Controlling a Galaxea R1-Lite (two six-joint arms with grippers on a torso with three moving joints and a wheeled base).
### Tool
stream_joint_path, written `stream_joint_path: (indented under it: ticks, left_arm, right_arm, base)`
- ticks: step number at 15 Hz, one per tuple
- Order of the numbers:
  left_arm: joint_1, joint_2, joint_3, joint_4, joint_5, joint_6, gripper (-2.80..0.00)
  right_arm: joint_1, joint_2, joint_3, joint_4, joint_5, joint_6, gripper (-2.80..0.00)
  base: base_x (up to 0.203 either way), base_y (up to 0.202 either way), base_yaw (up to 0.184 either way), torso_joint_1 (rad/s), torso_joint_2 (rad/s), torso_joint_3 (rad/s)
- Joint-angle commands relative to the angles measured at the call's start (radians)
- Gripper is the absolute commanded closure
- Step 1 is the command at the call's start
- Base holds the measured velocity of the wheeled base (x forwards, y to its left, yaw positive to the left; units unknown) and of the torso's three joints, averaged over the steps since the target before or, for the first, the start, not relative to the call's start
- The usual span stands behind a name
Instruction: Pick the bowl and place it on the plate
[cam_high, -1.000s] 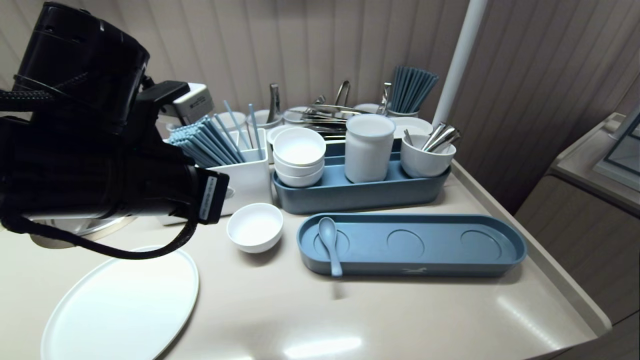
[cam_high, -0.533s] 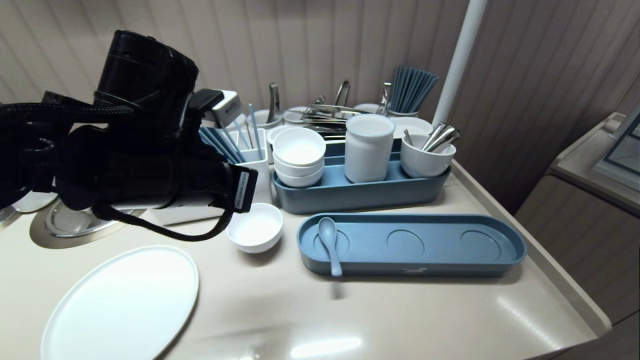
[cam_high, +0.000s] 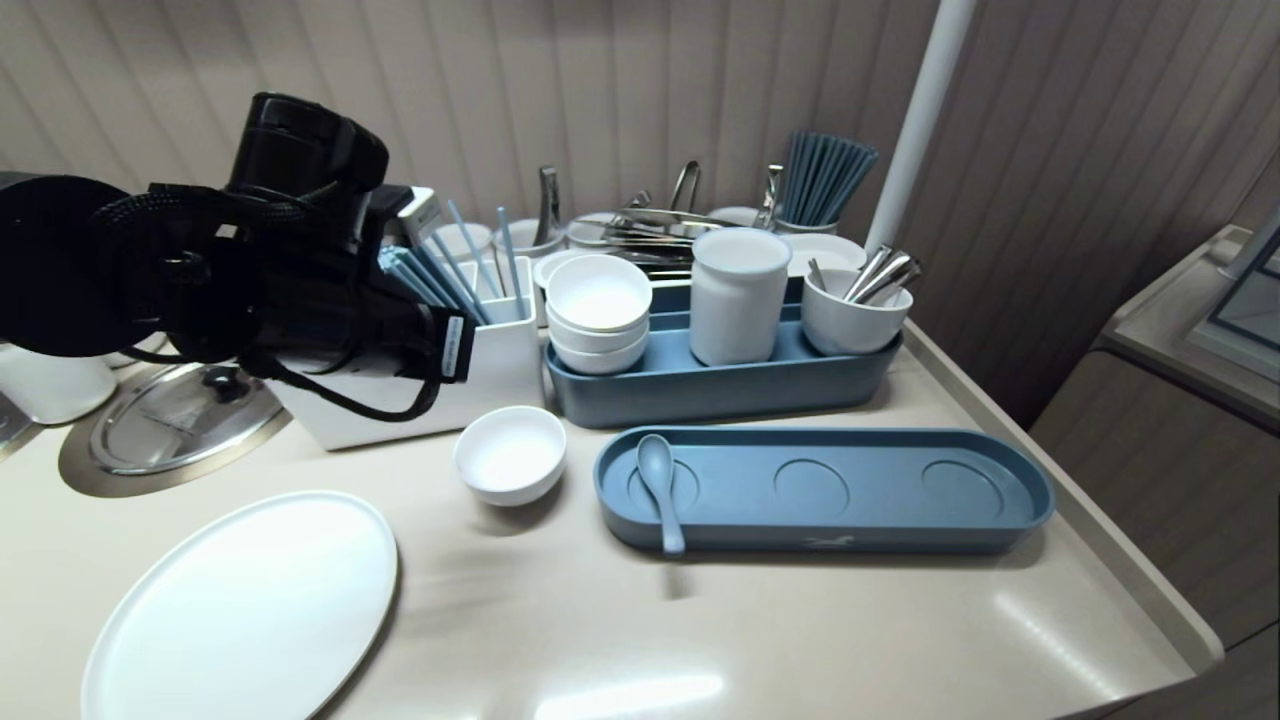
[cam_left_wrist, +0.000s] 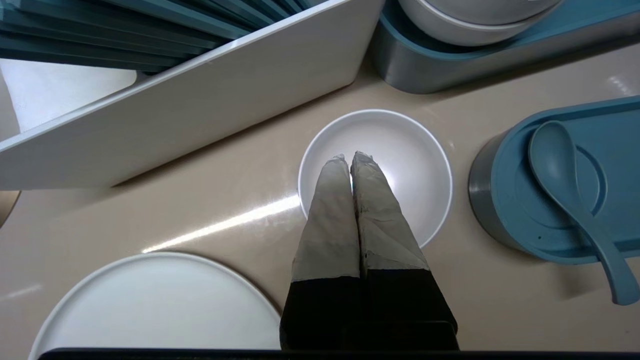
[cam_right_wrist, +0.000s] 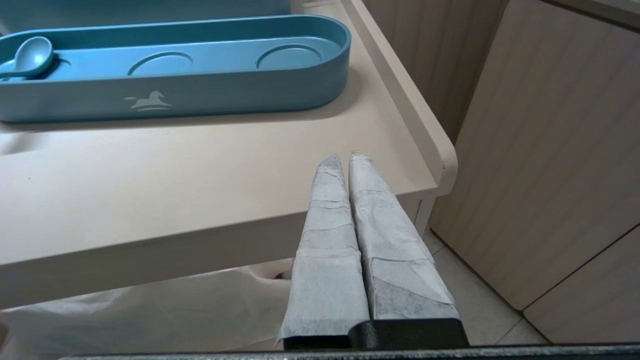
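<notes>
My left gripper (cam_left_wrist: 351, 157) is shut with nothing between its taped fingers. It hangs over the small white bowl (cam_left_wrist: 400, 165), which stands empty on the beige counter (cam_high: 700, 620). In the head view only the black left arm (cam_high: 300, 280) shows, above and left of that bowl (cam_high: 510, 455). A blue spoon (cam_high: 660, 485) lies in the left end of the long blue tray (cam_high: 900, 490). My right gripper (cam_right_wrist: 345, 157) is shut and empty, parked below the counter's front right corner (cam_right_wrist: 440, 160).
A big white plate (cam_high: 240, 610) lies at the front left. Behind the bowl stand a white box of blue chopsticks (cam_high: 490, 370) and a blue organiser (cam_high: 720, 390) with stacked bowls (cam_high: 598, 310), a white jar (cam_high: 738, 295) and a cutlery cup (cam_high: 850, 315). A metal lid (cam_high: 170, 425) sits far left.
The left arm has swung away from the camera toward the back of the counter, uncovering the metal lid at the left. Its gripper stayed shut. Nothing on the counter moved.
</notes>
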Motion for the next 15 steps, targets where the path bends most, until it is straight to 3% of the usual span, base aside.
stream_joint_path:
  ticks: [1,3,4,9,15]
  left_arm:
    - [0.004,0.002,-0.001,0.003,-0.007,0.000,0.00]
    - [-0.001,-0.009,0.005,0.009,-0.028,0.000,0.00]
    - [-0.001,-0.009,0.010,0.014,-0.027,-0.001,-2.80]
    - [0.005,0.035,0.012,0.016,-0.026,-0.003,-2.80]
    - [0.076,0.172,-0.015,0.014,-0.029,-0.005,-2.80]
  right_arm:
    - [0.000,0.001,0.001,0.000,0.000,0.000,0.00]
    - [0.000,0.001,0.001,0.000,0.000,0.000,0.00]
    - [0.000,0.000,0.001,0.000,0.000,0.000,0.00]
    - [0.000,0.001,0.001,0.000,0.000,0.000,0.00]
    - [0.000,0.001,0.001,0.000,0.000,0.000,0.00]
  base:
    - [0.000,0.000,0.000,0.000,0.00,0.000]
    - [0.000,0.000,0.000,0.000,0.00,0.000]
    - [0.000,0.000,0.000,0.000,0.00,0.000]
    - [0.000,0.000,0.000,0.000,0.00,0.000]
    - [0.000,0.000,0.000,0.000,0.00,0.000]
